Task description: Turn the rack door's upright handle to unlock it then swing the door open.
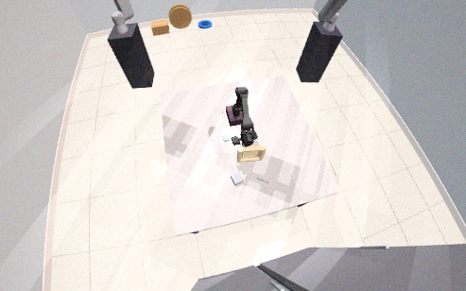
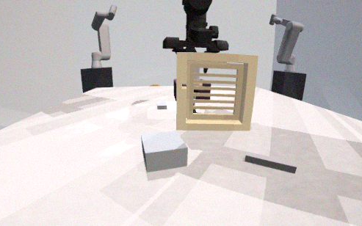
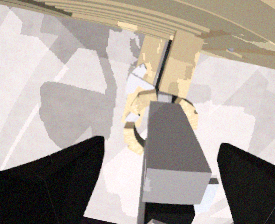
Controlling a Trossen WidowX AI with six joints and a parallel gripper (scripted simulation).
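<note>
The beige rack frame (image 1: pixel 251 160) (image 2: pixel 253 92) stands upright on the table. Its slatted door (image 2: pixel 239 84) appears shut or nearly shut in the exterior view; the exact angle is unclear. The grey upright handle (image 3: pixel 175 145) stands out from the door on the arm's side, with a beige broken ring around its base. My gripper (image 1: pixel 246 141) (image 2: pixel 196 47) (image 3: pixel 162 148) is open, pointing down over the handle. In the wrist view the handle is between the two black fingers, with a gap on each side. Whether the handle is turned cannot be told.
A pale grey block (image 1: pixel 236 179) (image 2: pixel 164 150) and a thin dark bar (image 1: pixel 262 179) (image 2: pixel 270 163) lie beyond the rack from the arm. A smaller block (image 1: pixel 226 138) (image 2: pixel 161 106) lies beside the gripper. The arm's purple base (image 1: pixel 231 114) is behind.
</note>
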